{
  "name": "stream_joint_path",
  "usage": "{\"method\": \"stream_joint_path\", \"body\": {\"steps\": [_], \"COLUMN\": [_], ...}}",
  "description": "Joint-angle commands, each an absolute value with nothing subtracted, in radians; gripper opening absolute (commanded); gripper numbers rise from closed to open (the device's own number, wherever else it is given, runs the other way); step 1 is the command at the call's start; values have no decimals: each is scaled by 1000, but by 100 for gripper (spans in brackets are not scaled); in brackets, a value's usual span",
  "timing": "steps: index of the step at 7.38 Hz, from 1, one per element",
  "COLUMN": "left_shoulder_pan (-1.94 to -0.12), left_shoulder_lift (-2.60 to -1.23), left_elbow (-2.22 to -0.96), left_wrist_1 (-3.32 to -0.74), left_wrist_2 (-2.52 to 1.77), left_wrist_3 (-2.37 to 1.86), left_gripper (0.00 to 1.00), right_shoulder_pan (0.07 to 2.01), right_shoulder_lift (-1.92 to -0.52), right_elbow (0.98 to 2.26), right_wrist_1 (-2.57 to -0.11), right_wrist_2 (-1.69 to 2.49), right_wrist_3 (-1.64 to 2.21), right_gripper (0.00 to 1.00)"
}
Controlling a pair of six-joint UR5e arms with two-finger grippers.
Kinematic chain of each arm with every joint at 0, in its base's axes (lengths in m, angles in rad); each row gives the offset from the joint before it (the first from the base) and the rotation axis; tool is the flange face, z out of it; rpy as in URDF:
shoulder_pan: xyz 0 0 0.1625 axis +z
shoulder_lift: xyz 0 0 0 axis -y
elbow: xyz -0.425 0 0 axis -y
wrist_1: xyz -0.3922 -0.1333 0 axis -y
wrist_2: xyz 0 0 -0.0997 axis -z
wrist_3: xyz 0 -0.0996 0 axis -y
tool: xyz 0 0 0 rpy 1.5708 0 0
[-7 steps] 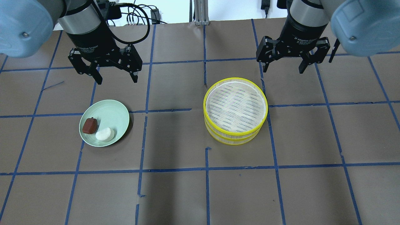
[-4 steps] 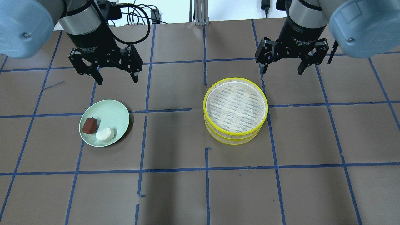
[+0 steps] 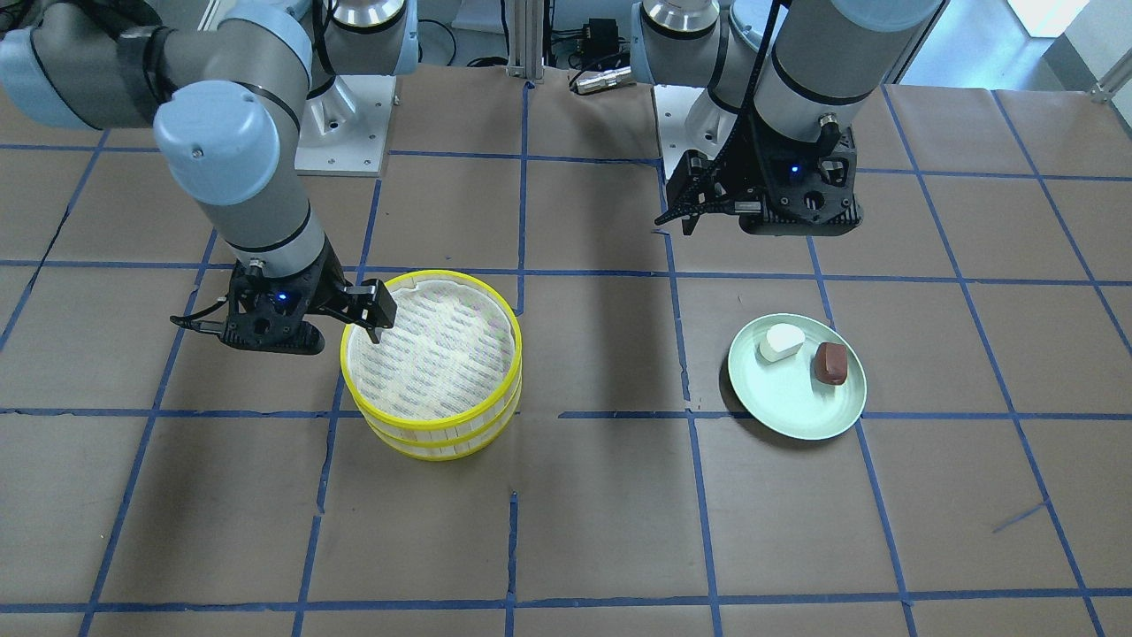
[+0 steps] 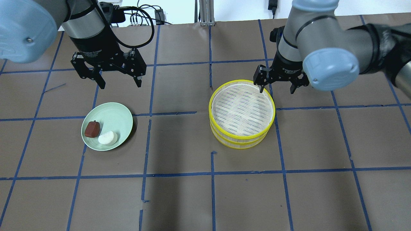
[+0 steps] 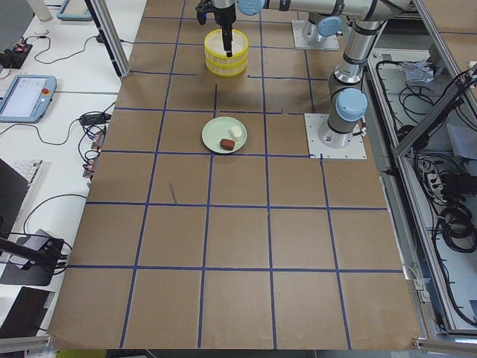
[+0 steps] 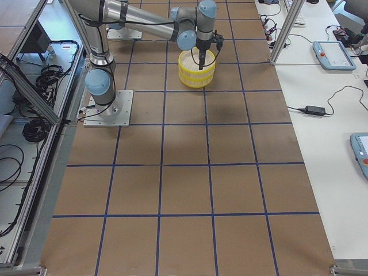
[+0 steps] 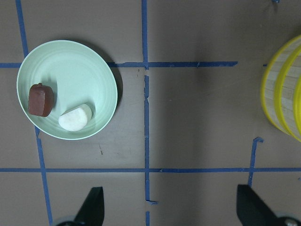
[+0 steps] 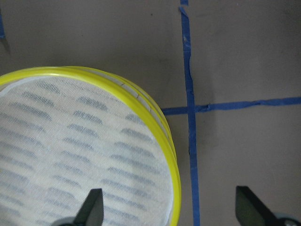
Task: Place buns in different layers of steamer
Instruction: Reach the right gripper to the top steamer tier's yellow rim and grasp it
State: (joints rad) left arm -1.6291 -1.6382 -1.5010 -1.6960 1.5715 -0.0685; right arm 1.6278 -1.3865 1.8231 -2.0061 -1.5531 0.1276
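Above the right rim of the top steamer layer point(image 4: 211, 110), the right gripper point(image 4: 276, 91) hung with its jaws spread, one finger over the white liner and the other outside the yellow band. The step in hand looked to be lifting that tray off the lower layer point(image 4: 237, 145), and doing it well would mean seating the rim deep between the pads, pinching firmly and rising straight so the tray beneath did not drag along. The left gripper point(image 4: 121, 85), likewise spread and empty, hovered behind the pale green plate point(image 4: 122, 112), where the white bun point(image 4: 108, 138) and the brown bun point(image 4: 92, 129) lay near each other, well apart from the steamer.
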Motion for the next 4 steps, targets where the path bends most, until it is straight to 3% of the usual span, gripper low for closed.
{"method": "stream_joint_path", "body": {"steps": [1,2,3,4], "left_shoulder_pan": [-1629,-1629,-1629,-1629], "left_shoulder_lift": [-1638,-1638,-1640,-1640], "left_elbow": [-1519,-1522,-1528,-1543], "left_wrist_1": [-1675,-1664,-1664,-1663], "left_wrist_2": [1571,1571,1563,1565], "left_wrist_3": [-77,-78,-83,-92], "left_gripper": [100,100,100,100], "right_shoulder_pan": [1628,1628,1628,1629], "right_shoulder_lift": [-1310,-1307,-1307,-1312], "right_elbow": [1914,1917,1919,1917], "right_wrist_1": [-2214,-2218,-2211,-2200], "right_wrist_2": [-1554,-1554,-1555,-1560], "right_wrist_3": [123,121,115,115], "right_gripper": [98,74,40,25]}}
